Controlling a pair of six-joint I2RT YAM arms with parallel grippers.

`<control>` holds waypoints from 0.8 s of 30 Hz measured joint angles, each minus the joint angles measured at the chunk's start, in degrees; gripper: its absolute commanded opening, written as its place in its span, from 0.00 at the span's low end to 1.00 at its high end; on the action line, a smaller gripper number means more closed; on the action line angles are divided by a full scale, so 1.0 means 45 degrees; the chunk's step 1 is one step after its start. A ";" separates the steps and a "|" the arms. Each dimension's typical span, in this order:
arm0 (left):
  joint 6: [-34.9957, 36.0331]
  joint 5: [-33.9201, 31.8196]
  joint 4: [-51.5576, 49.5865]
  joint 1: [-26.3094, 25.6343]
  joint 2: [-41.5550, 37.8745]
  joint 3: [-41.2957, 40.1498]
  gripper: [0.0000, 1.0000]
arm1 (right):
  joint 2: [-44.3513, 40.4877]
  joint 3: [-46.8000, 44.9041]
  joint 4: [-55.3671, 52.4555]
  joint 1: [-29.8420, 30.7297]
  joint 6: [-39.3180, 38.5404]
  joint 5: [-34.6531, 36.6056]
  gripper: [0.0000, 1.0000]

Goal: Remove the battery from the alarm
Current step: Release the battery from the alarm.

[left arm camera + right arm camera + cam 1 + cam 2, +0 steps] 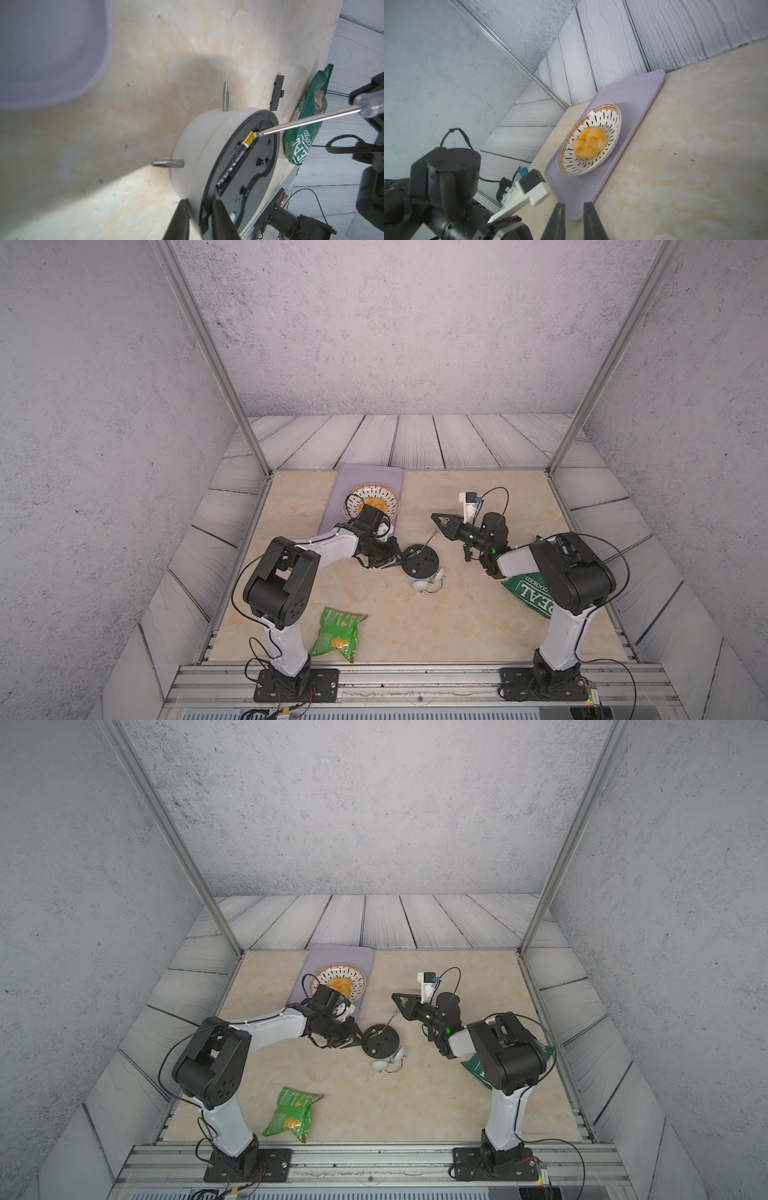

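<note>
So the alarm [422, 562] is lying face down on the worktop [457, 614], black back up. The battery [232, 166] sits in its slot in that back, gold end pointing away from the left hand [200, 202]. That hand is nearly closed and pinches the alarm's edge, just short of the battery's dark end. The right hand [574, 205] is clamped on the screwdriver [307, 119], up above the worktop, apart from the alarm. The screwdriver's tip touches the battery's gold end.
</note>
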 measured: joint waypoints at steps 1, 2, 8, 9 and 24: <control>0.0000 0.0029 -0.0005 0.0024 0.0000 -0.0010 0.19 | 0.0073 -0.0083 0.0355 -0.0015 0.0272 0.0039 0.00; 0.0005 0.0044 -0.0019 0.0039 -0.0005 -0.0010 0.19 | 0.0087 -0.0121 0.0646 -0.0024 0.0549 0.0087 0.00; -0.0005 0.0005 0.0500 -0.0034 0.0053 -0.0029 0.18 | 0.0087 0.0466 0.1763 0.0622 0.2433 -0.0719 0.00; -0.0005 0.0005 0.0554 -0.0039 0.0058 -0.0034 0.18 | 0.0087 0.0568 0.1812 0.0758 0.2584 -0.0821 0.00; 0.1141 -0.2006 -0.1331 -0.0005 -0.2025 -0.0010 0.42 | -0.3779 -0.0044 -0.2181 -0.0748 0.0918 -0.0772 0.00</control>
